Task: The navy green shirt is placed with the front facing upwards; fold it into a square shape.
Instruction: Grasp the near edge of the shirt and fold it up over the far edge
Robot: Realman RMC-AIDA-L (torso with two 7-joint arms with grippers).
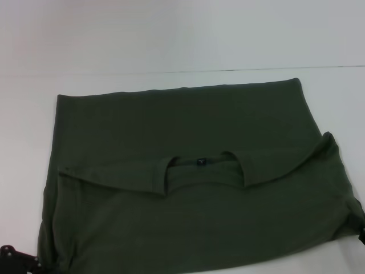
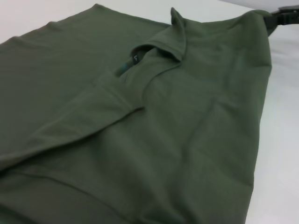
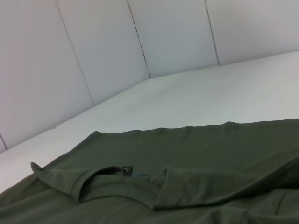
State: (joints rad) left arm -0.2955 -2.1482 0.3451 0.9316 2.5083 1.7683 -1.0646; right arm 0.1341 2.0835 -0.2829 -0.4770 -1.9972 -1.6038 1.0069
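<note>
White table (image 1: 171, 40) under pale wall panels (image 3: 93, 46). Shirt (image 1: 188, 188) lies spread across it, partly folded. Left claw (image 1: 14, 258) and right claw (image 1: 361, 231) sit at its near corners; grip state unclear.

You're looking at a bare test setup, lab or robot data-collection booth, not a home or shop. Plain white desk (image 1: 171, 45) fills the head view, nothing domestic on it. The right wrist view shows flat white wall panels (image 3: 93, 51) with thin dark seams between them, meeting at a corner behind the desk, like a partitioned enclosure. Only item laid out is one dark green shirt (image 1: 188, 188), spread flat on the desk. Even lighting, no windows or furniture visible.
</note>
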